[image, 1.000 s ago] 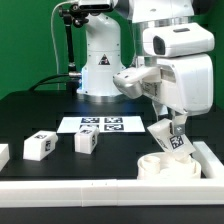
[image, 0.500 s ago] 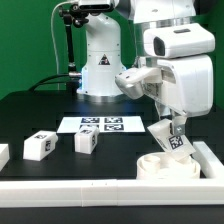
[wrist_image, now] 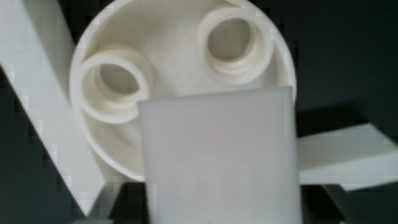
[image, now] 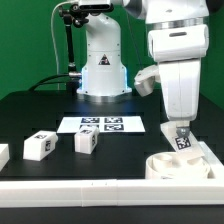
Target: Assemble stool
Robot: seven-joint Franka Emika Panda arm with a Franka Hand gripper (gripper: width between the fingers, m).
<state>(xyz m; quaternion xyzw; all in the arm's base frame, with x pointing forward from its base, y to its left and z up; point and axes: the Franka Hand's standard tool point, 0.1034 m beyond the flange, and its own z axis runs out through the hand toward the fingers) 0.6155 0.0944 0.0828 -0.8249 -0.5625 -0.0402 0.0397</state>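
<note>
My gripper (image: 181, 134) hangs straight down at the exterior view's right, shut on a white stool leg (image: 182, 142) with a tag on its face. The leg leans at a slant just above the round white seat (image: 168, 167), which lies in the corner of the rails. In the wrist view the leg (wrist_image: 222, 150) fills the foreground, and past it is the seat (wrist_image: 178, 110) with two round sockets (wrist_image: 231, 35) facing up. Two loose legs (image: 40, 146) (image: 87, 141) lie on the black table at the left. Whether the held leg touches the seat I cannot tell.
The marker board (image: 100, 125) lies flat at the table's middle back. A long white rail (image: 90, 190) runs along the front and another (image: 213, 157) along the right. A further white piece (image: 2, 155) shows at the left edge. The robot base (image: 100, 60) stands behind.
The wrist has turned and shifted slightly right. The held leg still leans at a slant over the seat.
</note>
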